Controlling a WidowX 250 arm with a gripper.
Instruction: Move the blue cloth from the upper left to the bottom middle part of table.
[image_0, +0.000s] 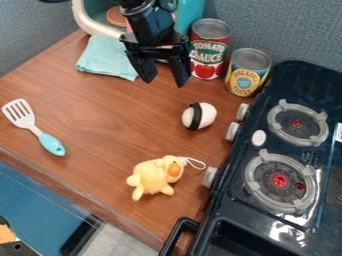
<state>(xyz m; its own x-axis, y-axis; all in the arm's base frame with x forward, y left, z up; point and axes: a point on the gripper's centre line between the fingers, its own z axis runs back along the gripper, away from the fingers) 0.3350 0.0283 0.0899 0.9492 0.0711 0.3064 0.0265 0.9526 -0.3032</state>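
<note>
Blue cloth (107, 56) lies with its long axis slanting down rightward, near the open, empty gripper (164, 82).

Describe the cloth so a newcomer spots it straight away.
On the brown table, find the teal tub at the top. The folded light blue cloth lies just in front, left of the gripper. Unlike the spatula with its blue handle, it is flat fabric.

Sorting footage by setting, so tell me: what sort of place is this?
Probably a toy-kitchen setup, perhaps in a robot lab: a small dark stove with round burners, a red food can and a yellow plush toy on a wooden tabletop.
</note>
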